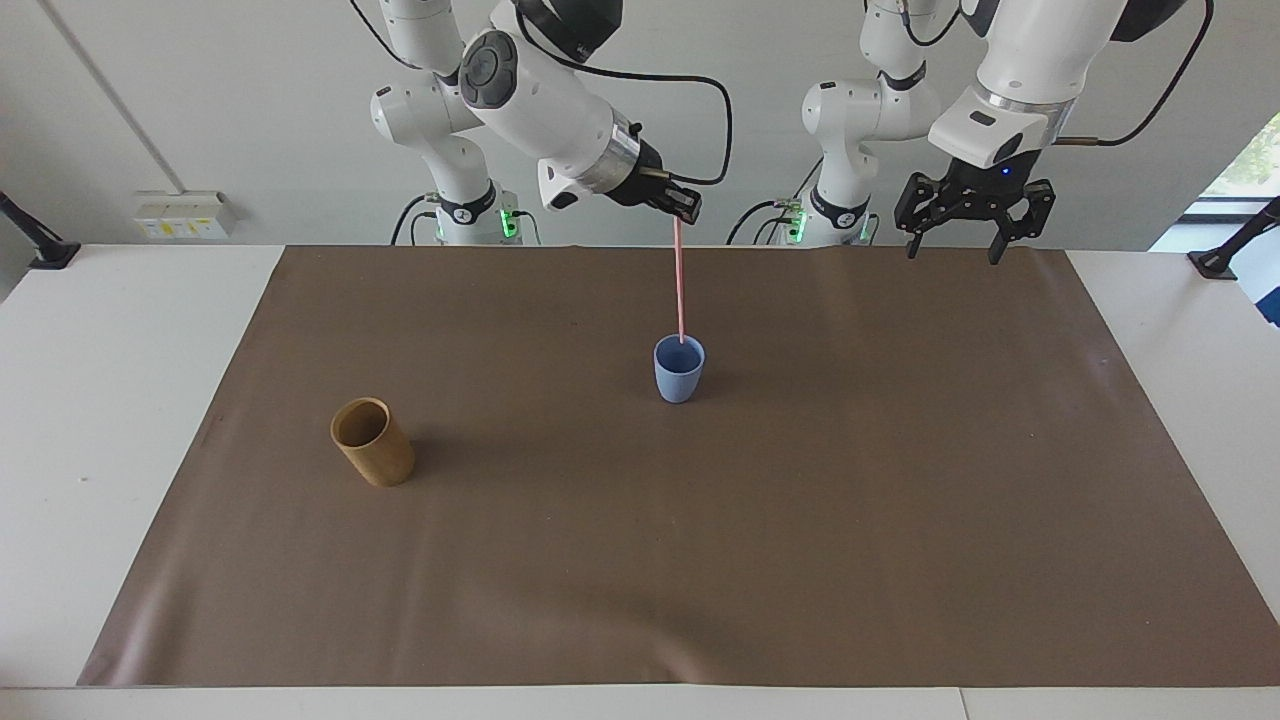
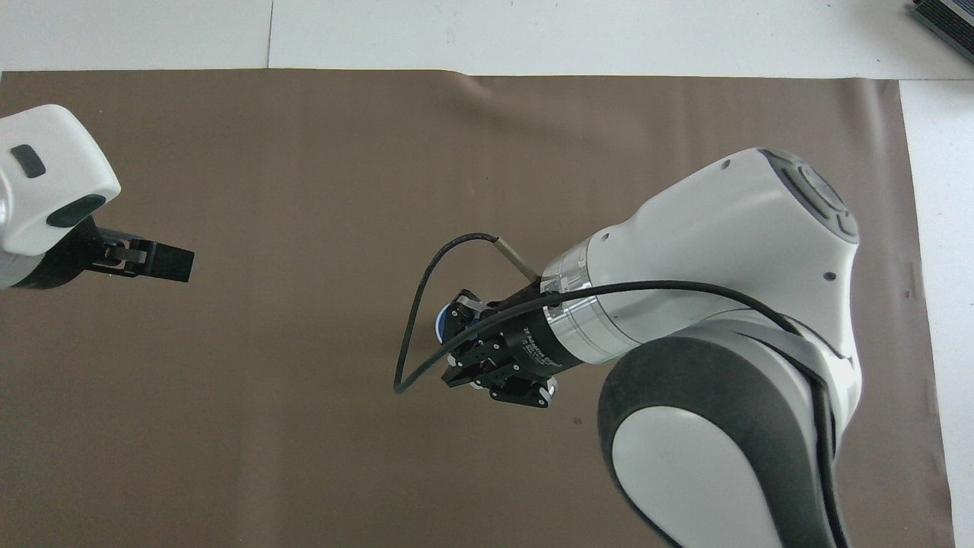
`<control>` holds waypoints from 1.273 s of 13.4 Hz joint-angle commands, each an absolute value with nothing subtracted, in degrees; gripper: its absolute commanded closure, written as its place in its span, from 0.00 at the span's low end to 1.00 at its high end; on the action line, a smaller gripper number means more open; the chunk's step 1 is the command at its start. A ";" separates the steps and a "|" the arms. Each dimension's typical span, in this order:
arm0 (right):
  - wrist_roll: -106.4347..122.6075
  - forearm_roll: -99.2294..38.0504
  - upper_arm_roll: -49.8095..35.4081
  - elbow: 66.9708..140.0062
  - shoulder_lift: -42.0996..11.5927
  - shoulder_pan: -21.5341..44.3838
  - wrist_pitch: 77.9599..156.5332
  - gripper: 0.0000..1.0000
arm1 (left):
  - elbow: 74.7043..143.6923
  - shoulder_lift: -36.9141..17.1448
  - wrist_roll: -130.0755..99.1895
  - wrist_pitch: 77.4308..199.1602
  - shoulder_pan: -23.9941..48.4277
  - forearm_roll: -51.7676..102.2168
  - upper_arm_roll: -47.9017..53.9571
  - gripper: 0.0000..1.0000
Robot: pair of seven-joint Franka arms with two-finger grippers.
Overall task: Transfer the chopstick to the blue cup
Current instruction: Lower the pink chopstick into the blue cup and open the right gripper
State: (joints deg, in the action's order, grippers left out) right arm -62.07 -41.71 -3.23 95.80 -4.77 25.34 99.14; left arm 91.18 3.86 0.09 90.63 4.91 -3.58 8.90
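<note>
The pale pink chopstick [image 1: 679, 285] hangs almost upright from my right gripper [image 1: 686, 208], which is shut on its top end. Its lower tip sits at the mouth of the light blue cup [image 1: 679, 370], which stands upright near the middle of the mat. In the overhead view the right gripper [image 2: 460, 335] covers most of the blue cup [image 2: 440, 326], and the chopstick is hidden under it. My left gripper [image 1: 964, 228] waits open and empty in the air over the mat, at the left arm's end [image 2: 173, 263].
A tan-brown cylindrical cup [image 1: 372, 441] stands on the brown mat [image 1: 800, 520], toward the right arm's end and farther from the robots than the blue cup. In the overhead view the right arm hides it. White table [image 1: 120, 400] surrounds the mat.
</note>
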 commanded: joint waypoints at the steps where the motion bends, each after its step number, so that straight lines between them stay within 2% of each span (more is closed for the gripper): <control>1: -62.06 -42.54 -2.90 97.11 -5.36 25.84 99.76 1.00 | 91.49 4.04 0.88 91.23 4.75 -4.40 8.96 0.00; 3: -61.09 -42.10 -2.90 98.43 -5.36 25.66 99.93 1.00 | 90.97 2.73 1.14 91.76 4.31 -3.87 8.62 0.00; 5: -59.42 -42.01 -2.90 101.41 -5.36 25.84 103.25 1.00 | 90.79 2.55 1.14 91.58 4.31 -3.87 8.61 0.00; 8: -58.80 -41.92 -2.90 102.39 -6.93 26.01 105.02 1.00 | 90.62 2.29 0.62 90.62 4.13 -3.08 8.53 0.00; 11: -58.71 -41.92 -2.90 103.01 -7.30 26.28 107.14 1.00 | 90.79 2.46 -1.14 89.92 0.89 0.78 8.61 0.00; 16: -57.92 -42.01 -2.90 104.94 -8.88 27.77 111.79 1.00 | 91.14 2.90 -1.32 89.56 0.79 0.62 8.70 0.00; 17: -58.01 -42.01 -2.90 104.94 -8.96 27.86 111.80 0.63 | 91.14 2.90 -1.41 89.47 0.79 0.53 8.70 0.00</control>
